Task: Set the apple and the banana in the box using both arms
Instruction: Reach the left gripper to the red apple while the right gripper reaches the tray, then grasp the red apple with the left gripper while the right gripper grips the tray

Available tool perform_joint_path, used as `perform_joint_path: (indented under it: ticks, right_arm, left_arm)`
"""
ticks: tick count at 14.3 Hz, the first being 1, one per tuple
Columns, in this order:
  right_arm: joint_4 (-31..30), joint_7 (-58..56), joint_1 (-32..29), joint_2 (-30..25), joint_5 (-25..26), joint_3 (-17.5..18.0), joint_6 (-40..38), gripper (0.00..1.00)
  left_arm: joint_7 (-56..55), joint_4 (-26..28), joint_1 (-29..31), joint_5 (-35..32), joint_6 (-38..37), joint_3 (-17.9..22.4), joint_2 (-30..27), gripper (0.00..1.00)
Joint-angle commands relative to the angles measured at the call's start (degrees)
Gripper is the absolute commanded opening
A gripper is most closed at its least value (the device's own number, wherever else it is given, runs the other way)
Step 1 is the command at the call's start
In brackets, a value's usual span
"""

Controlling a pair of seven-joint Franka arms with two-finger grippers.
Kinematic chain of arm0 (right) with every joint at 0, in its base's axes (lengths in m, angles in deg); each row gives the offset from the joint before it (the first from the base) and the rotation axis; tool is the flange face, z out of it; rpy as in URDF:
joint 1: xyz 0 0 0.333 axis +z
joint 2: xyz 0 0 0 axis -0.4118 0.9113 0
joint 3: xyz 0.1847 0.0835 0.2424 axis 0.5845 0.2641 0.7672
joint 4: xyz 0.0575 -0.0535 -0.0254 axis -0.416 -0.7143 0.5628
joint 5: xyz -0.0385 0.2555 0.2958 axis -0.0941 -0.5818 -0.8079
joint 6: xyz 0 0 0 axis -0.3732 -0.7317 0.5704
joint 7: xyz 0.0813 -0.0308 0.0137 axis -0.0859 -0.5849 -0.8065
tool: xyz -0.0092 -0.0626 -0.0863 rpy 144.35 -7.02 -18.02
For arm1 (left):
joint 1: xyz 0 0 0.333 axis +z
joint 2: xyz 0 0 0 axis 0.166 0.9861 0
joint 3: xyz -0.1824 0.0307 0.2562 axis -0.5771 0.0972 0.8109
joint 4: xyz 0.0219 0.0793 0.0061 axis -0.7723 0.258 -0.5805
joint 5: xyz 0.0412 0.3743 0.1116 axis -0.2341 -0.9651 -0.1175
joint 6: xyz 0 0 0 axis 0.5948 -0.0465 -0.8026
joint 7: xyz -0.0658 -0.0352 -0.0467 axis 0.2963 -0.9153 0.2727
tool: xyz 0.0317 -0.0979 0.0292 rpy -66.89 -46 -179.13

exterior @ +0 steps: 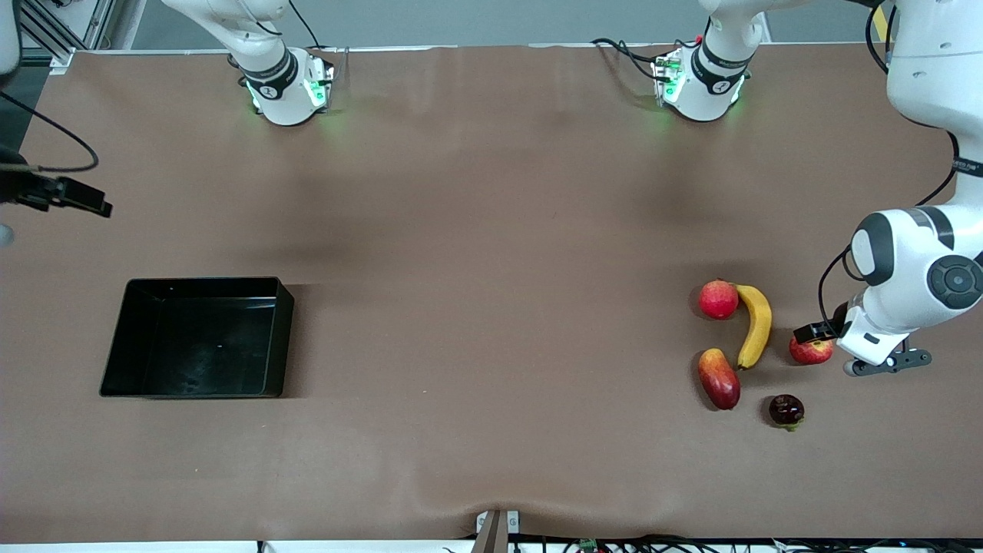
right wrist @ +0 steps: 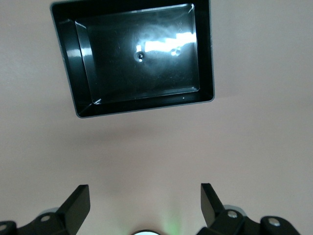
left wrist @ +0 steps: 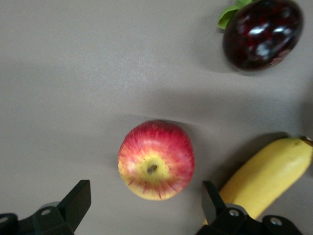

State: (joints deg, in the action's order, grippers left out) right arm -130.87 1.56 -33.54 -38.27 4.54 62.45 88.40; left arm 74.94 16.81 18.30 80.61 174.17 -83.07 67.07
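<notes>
The apple (exterior: 814, 353) (left wrist: 156, 160), red with a yellow patch round its stem dimple, lies on the table at the left arm's end, beside the banana (exterior: 756, 324) (left wrist: 266, 178). My left gripper (exterior: 828, 338) (left wrist: 145, 196) hangs just over the apple. It is open, its fingers spread wider than the fruit and touching nothing. The black box (exterior: 198, 338) (right wrist: 139, 58) sits empty toward the right arm's end. High over the table between its base and the box, my right gripper (right wrist: 145, 203) is open and holds nothing.
A pinkish-red round fruit (exterior: 719, 299) touches the banana's farther end. A red-and-yellow mango (exterior: 719, 378) lies by the banana's nearer tip. A dark glossy fruit with a green leaf (exterior: 786, 410) (left wrist: 261, 32) sits nearer the front camera than the apple.
</notes>
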Motion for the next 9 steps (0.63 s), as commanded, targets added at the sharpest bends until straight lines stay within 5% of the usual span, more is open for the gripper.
perform_joint_path:
  ticks: [1, 7, 8, 9]
  right_arm:
    - [0.83, -0.53, -0.44, 4.34, -0.27, 0.47, 1.35, 1.0]
    - [0.57, -3.26, -0.88, 11.28, -0.27, 0.47, 8.2, 1.0]
    - [0.57, -3.34, -0.8, 12.86, -0.19, 0.47, 9.52, 1.0]
    - [0.74, -3.69, -1.14, 14.36, -0.19, 0.47, 11.27, 1.0]
  left_arm:
    - [0.24, -1.59, 0.57, -0.5, 2.28, -0.47, 2.31, 1.0]
    - [-0.02, -2.56, 0.75, 0.99, 4.49, -0.56, 5.48, 1.0]
    - [0.24, -2.65, 0.66, 0.91, 4.57, -0.56, 5.57, 0.87]
    - [0.33, -2.65, 0.57, 0.73, 4.49, -0.56, 5.57, 0.61]
